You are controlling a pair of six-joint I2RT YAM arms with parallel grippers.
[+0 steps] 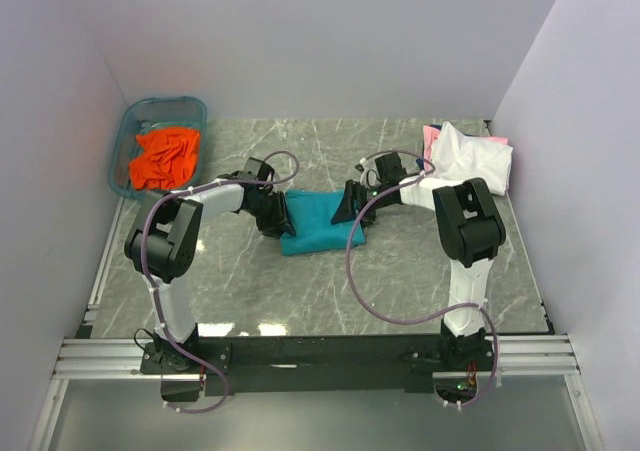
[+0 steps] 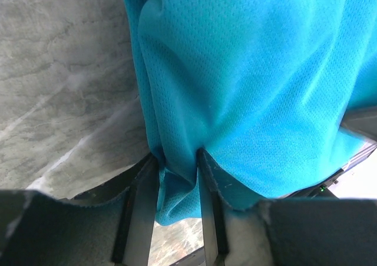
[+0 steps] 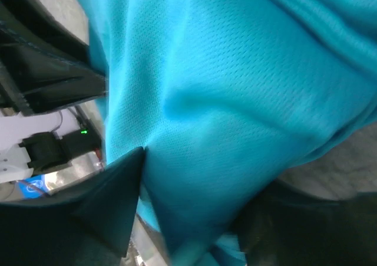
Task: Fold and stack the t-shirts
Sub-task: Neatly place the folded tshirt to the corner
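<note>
The teal t-shirt [image 1: 318, 223] lies folded in the middle of the table. My left gripper [image 1: 275, 214] is at its left edge. In the left wrist view the gripper [image 2: 177, 189] is partly open around a bunched fold of the teal t-shirt [image 2: 247, 89]. My right gripper [image 1: 352, 206] is at the shirt's right edge. In the right wrist view the gripper [image 3: 194, 213] has teal cloth [image 3: 224, 101] filling the gap between its jaws, which stand wider apart. The orange t-shirt [image 1: 165, 156] lies in the tub. The white t-shirt [image 1: 470, 156] lies on the pink one [image 1: 432, 134]. The dark blue one peeks out from under them.
The translucent blue tub [image 1: 130, 136] stands at the back left. The white and pink shirts pile sits at the back right by the wall. The marble table [image 1: 300, 291] is bounded by walls on three sides. Cables loop from both arms.
</note>
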